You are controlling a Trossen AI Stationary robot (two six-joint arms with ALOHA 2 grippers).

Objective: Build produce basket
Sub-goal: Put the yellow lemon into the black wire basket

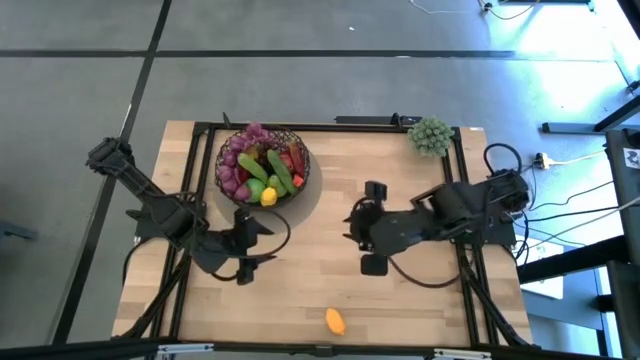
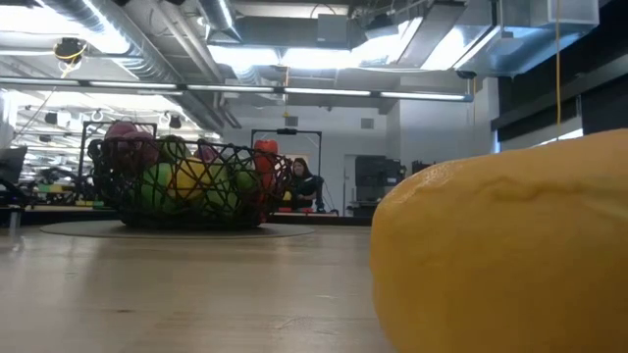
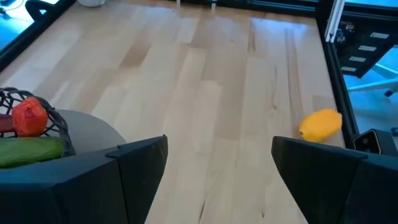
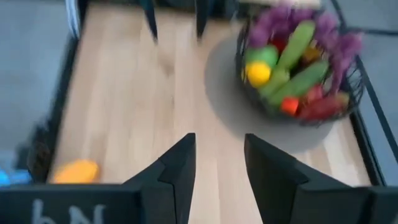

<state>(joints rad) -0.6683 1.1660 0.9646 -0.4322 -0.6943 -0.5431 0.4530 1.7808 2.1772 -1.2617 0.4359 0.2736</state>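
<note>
The dark wire-mesh basket point(image 1: 262, 165) stands at the table's far left on a round grey mat. It holds purple grapes, green and red vegetables and a yellow lemon. It also shows in the low view point(image 2: 186, 186) and the right wrist view point(image 4: 298, 68). One orange-yellow fruit point(image 1: 335, 320) lies alone on the wood near the front edge. It looms close in the low view point(image 2: 510, 245) and shows in both wrist views point(image 3: 320, 124) point(image 4: 74, 171). My left gripper point(image 1: 245, 242) hovers open and empty just near of the basket. My right gripper point(image 1: 368, 228) is open and empty at the table's middle.
A pale-green bushy clump point(image 1: 430, 135) sits at the far right corner. A black frame point(image 1: 330, 124) runs round the table's edges. Bare wood lies between the two grippers and the front edge. A person shows far back in the room point(image 2: 304, 181).
</note>
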